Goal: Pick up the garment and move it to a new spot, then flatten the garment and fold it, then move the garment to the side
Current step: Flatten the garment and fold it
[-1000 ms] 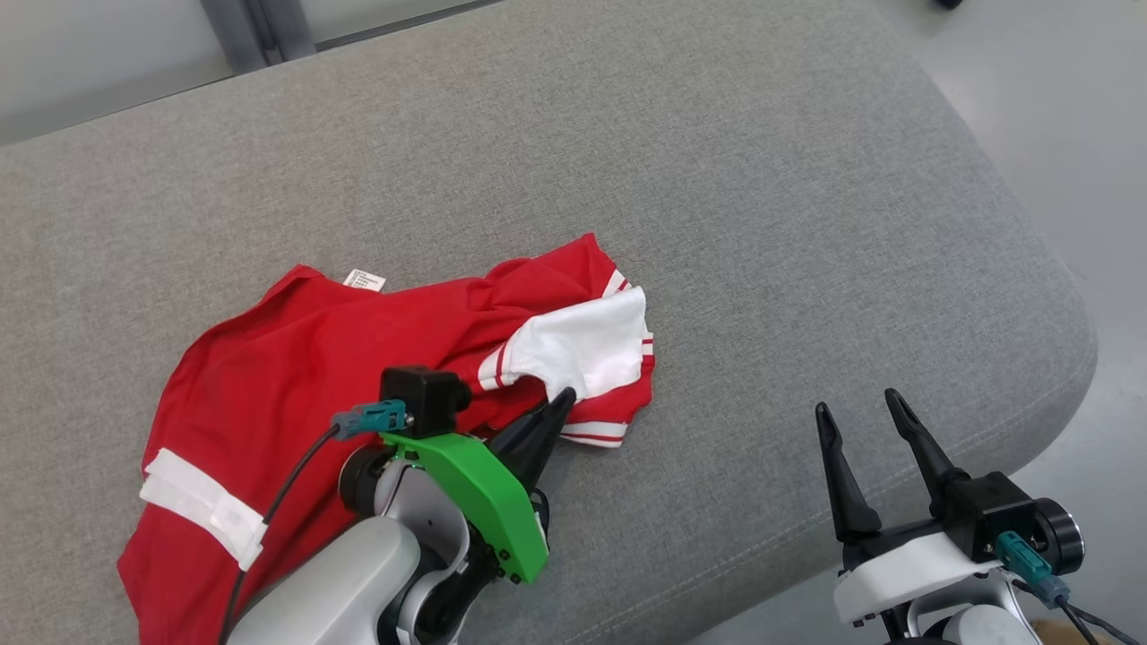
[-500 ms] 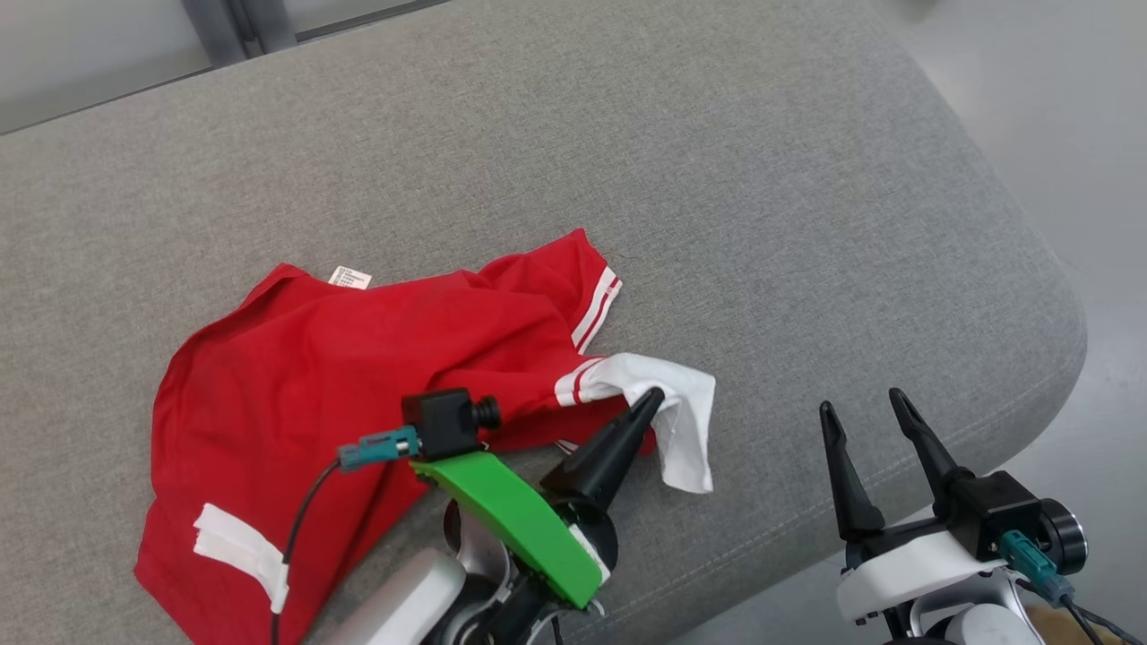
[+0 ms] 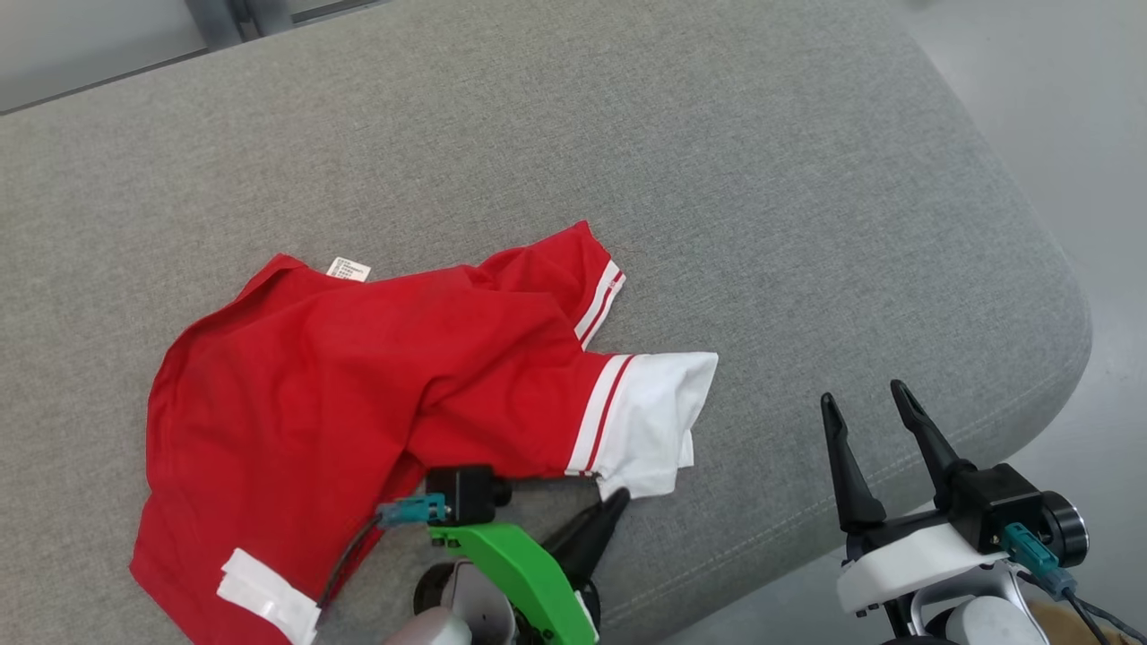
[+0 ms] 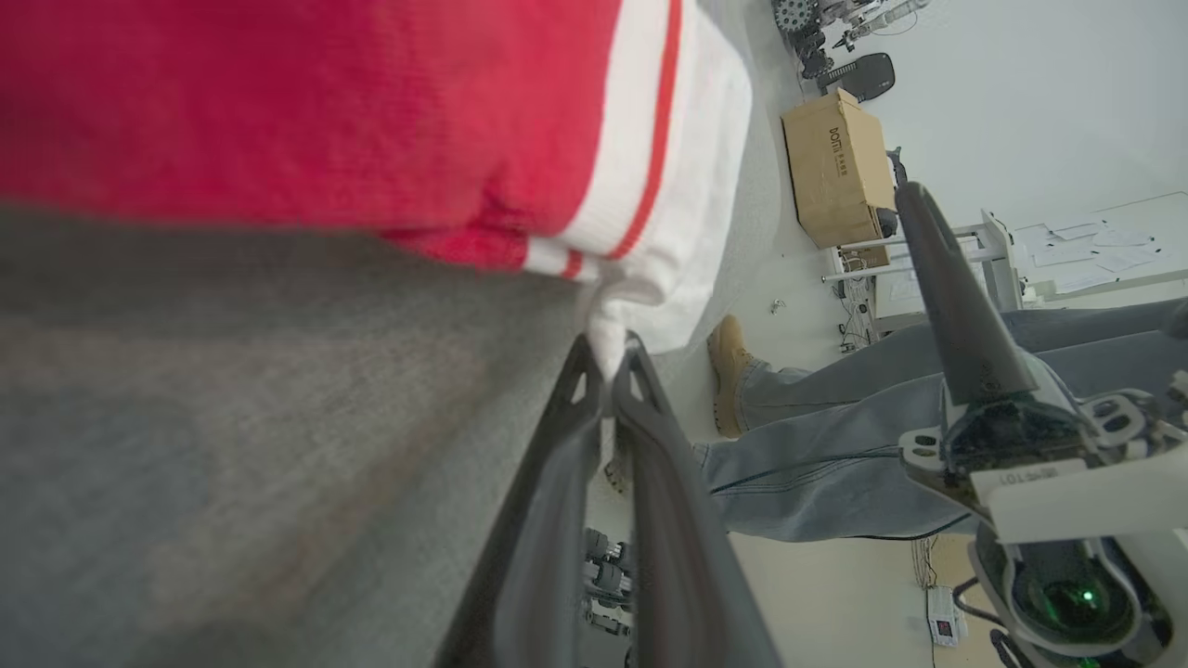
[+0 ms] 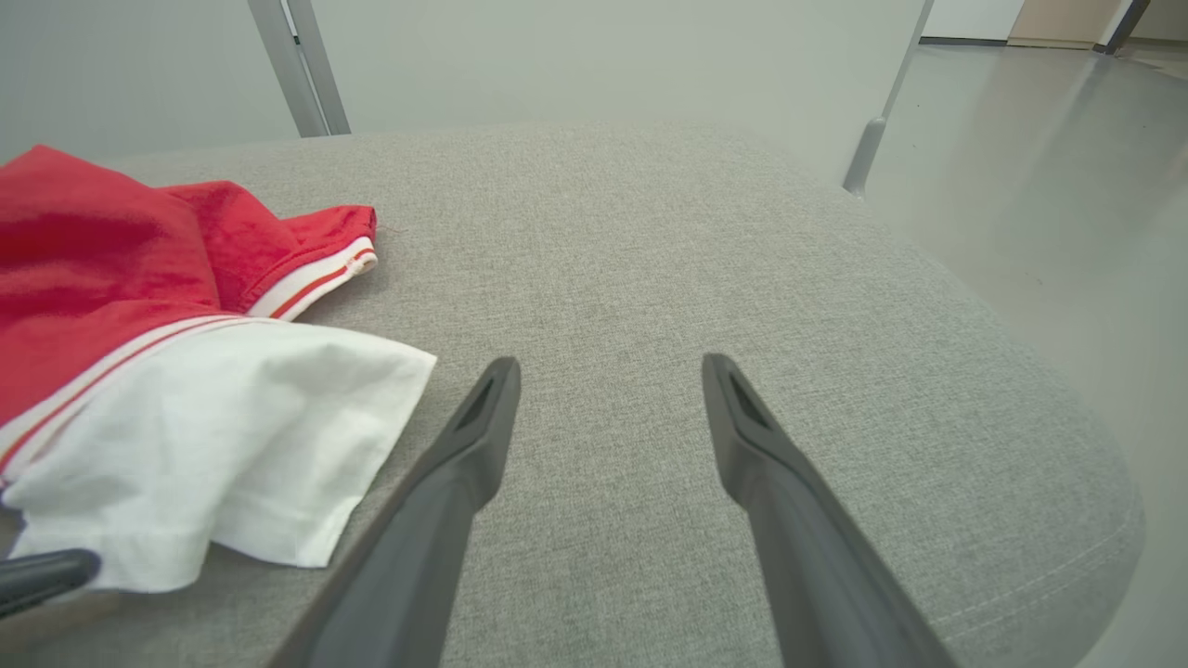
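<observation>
Red, limp-looking garment [image 3: 358,376] — left gripper [image 3: 616,500] pinches its white sleeve hem [image 3: 659,412], a sound hold — right gripper [image 3: 860,394] gapes empty.

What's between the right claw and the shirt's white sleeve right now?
Nothing but bare grey cushion: the head view shows it between the right claw and the white sleeve.

You're in a robotics lab or test bay, not a home. The left wrist view gives you a cardboard box [image 4: 835,167] on a bare pale floor [image 4: 817,603], a white table [image 4: 1095,246] strewn with papers, a dark office chair [image 4: 858,74], and a person [image 4: 835,492] in jeans and tan work boots [image 4: 729,371] standing close by. The grey upholstered cushion [image 3: 627,179] sits on a polished floor, with grey metal posts [image 5: 297,65] and a plain pale wall [image 5: 603,56] behind it.
</observation>
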Controlling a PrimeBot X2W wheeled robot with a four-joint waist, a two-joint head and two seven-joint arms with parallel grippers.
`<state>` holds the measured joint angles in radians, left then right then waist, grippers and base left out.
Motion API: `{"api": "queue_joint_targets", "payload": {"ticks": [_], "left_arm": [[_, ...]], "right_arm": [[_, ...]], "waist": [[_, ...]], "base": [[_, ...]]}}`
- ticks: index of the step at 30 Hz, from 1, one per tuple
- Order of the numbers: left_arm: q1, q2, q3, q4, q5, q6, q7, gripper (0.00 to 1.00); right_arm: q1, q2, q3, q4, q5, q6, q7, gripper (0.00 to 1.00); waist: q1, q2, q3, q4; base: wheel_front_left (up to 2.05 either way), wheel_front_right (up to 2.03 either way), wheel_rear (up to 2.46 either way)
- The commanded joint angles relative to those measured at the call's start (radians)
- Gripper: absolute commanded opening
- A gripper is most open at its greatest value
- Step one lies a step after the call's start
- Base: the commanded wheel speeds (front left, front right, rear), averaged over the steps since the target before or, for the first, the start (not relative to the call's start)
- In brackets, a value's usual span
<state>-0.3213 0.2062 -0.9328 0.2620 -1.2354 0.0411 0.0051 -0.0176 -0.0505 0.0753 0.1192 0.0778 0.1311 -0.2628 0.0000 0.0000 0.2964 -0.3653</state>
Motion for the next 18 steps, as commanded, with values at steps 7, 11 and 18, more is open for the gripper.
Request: {"api": "queue_joint_targets", "payload": {"ticks": [7, 11, 18], "left_arm": [[-0.006, 0.066, 0.031, -0.022, 0.064, 0.036, -0.079, 1.0], [0.0, 0.096, 0.004, -0.094, 0.155, 0.056, -0.134, 1.0], [0.045, 0.156, 0.019, -0.218, 0.261, 0.103, -0.234, 1.0]], "right_arm": [[0.01, -0.001, -0.012, -0.002, -0.013, -0.001, -0.003, 1.0], [0.026, -0.001, -0.033, -0.017, -0.044, -0.001, -0.003, 1.0], [0.048, -0.035, -0.061, -0.052, -0.076, -0.001, -0.003, 1.0]], "waist": [[0.0, 0.0, -0.019, 0.028], [0.0, 0.0, -0.048, 0.075], [0.0, 0.0, -0.121, 0.159]], "base": [[0.0, 0.0, 0.0], [0.0, 0.0, 0.0], [0.0, 0.0, 0.0]]}}
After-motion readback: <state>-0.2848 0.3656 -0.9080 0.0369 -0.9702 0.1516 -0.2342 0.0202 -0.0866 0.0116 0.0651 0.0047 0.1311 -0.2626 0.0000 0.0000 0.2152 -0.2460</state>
